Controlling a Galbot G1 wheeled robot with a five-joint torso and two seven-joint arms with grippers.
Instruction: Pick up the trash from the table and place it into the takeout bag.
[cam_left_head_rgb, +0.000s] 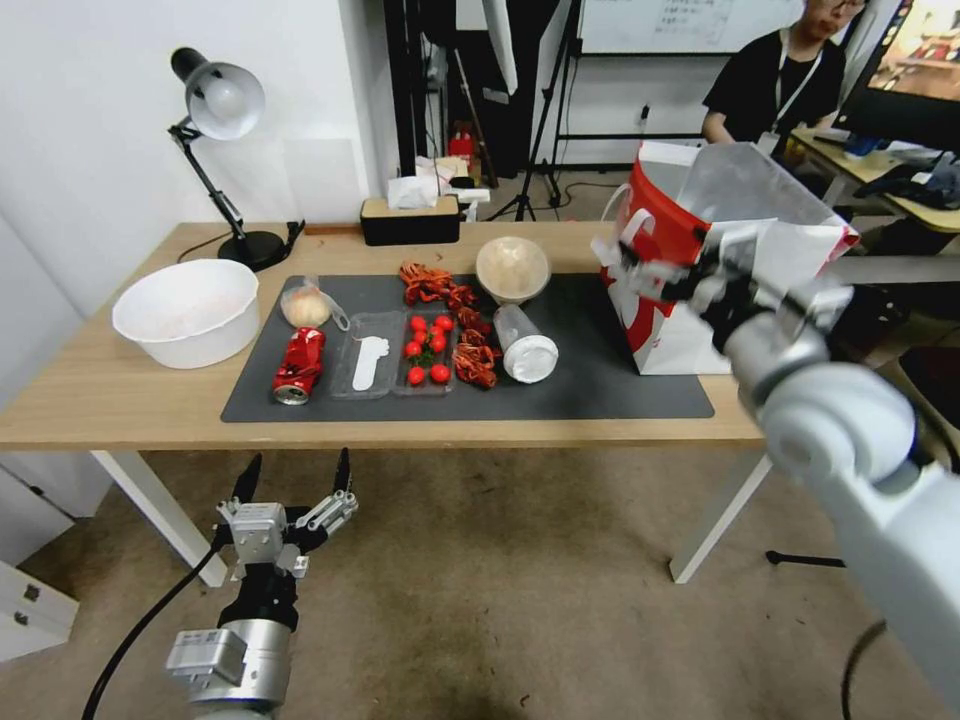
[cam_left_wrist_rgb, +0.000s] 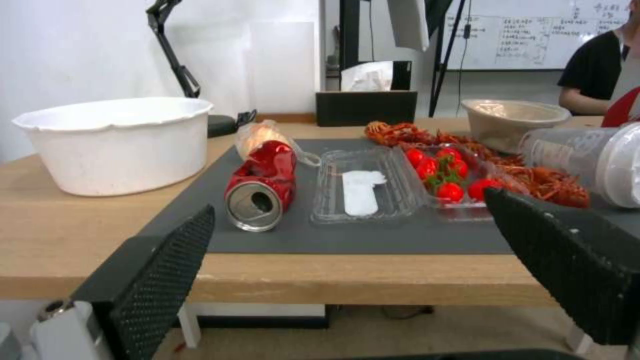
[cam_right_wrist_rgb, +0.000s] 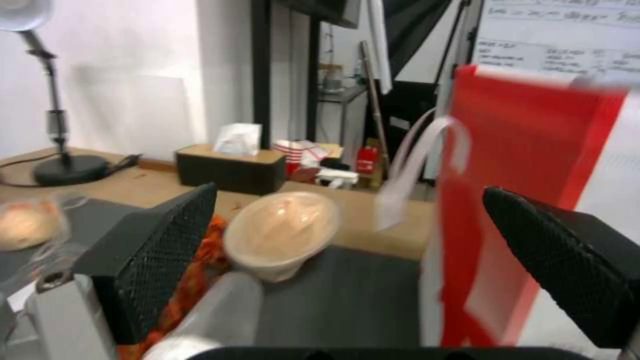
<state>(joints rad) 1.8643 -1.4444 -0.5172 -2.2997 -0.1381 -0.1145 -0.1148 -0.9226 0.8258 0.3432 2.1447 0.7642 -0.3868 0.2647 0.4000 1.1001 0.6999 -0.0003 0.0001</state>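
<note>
— What does your head camera give you?

— My left gripper (cam_left_head_rgb: 296, 478) hangs in front of the tabletop (cam_left_head_rgb: 100, 385) edge, a little above its height, fingers spread and empty. Beyond its tips, on the dark mat (cam_left_head_rgb: 590, 390), I count one crushed red can (cam_left_head_rgb: 300, 364), one clear bag with a beige lump (cam_left_head_rgb: 308, 305), one open clear clamshell tray (cam_left_head_rgb: 395, 362) holding about seven cherry tomatoes (cam_left_head_rgb: 428, 348), a scatter of red crayfish shells (cam_left_head_rgb: 452, 320), one round open bowl (cam_left_head_rgb: 512, 268) and one clear plastic cup (cam_left_head_rgb: 526, 343) lying on its side. My right gripper (cam_left_head_rgb: 660, 275) is raised against the takeout bag (cam_left_head_rgb: 730, 260), which stands upright on the mat's right end, mouth open. I cannot tell how those fingers stand here. One white basin (cam_left_head_rgb: 187, 310), one desk lamp (cam_left_head_rgb: 222, 150) and one tissue box (cam_left_head_rgb: 410, 215) stand off the mat.

— And the left wrist?

— Between my two released fingers (cam_left_wrist_rgb: 153, 280) the can (cam_left_wrist_rgb: 260, 187) lies, its open end toward me. No brand is legible on it. The tray (cam_left_wrist_rgb: 363, 187) is beside it, the cup (cam_left_wrist_rgb: 590, 160) just past my other finger.

— The right wrist?

— My fingers (cam_right_wrist_rgb: 150, 257) are parted, holding nothing. Between them sits the bowl (cam_right_wrist_rgb: 283, 232); the bag (cam_right_wrist_rgb: 520, 200) with its white loop handle (cam_right_wrist_rgb: 417, 170) is by the far finger. Writing on the whiteboard (cam_right_wrist_rgb: 560, 45) behind is too faint to read.
</note>
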